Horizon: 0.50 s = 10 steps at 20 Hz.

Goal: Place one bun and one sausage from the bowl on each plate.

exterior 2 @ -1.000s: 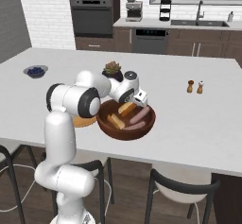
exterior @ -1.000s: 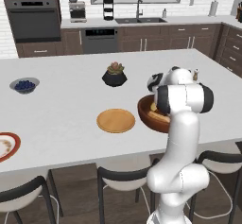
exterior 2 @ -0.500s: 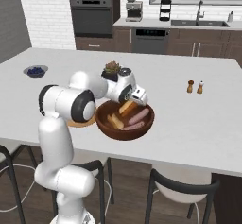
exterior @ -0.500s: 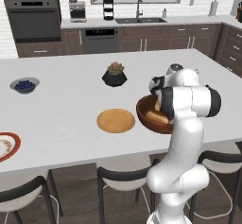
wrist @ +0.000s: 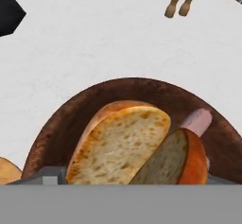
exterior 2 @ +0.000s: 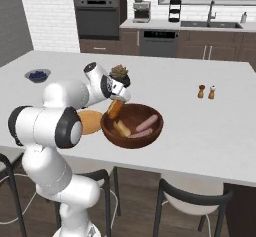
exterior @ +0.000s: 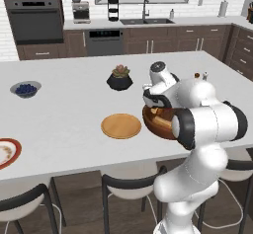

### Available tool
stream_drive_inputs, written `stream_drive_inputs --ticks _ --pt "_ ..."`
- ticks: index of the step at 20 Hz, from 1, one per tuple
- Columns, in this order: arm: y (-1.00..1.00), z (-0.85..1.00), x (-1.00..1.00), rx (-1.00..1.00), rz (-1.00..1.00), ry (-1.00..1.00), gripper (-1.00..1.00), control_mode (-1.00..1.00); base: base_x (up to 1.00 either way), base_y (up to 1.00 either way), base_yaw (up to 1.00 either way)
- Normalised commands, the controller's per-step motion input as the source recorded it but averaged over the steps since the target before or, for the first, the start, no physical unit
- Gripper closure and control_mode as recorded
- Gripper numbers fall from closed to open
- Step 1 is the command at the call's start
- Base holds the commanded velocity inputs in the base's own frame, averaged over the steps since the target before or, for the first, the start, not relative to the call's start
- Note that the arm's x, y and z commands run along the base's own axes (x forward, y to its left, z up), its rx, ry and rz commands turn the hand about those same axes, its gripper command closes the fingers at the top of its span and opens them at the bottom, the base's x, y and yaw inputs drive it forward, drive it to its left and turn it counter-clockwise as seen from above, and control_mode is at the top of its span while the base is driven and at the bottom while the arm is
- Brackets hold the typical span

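2 sausages and 1 bun lie in the bowl, which sits on the white counter just right of the tan wooden plate. Another bun stands between the gripper's spread jaws over the bowl's left side. Whether they clamp it I cannot tell; the red-rimmed plate lies far left.
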Motion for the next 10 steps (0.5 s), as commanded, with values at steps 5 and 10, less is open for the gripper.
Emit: stream_drive_inputs --ticks 5,10 --pt "0.99 0.45 -0.09 0.03 -0.03 0.19 1.0 -1.0 0.0 0.0 0.0" --pt "1.0 -0.04 0.0 0.03 0.01 0.3 1.0 -1.0 0.0 0.0 0.0"
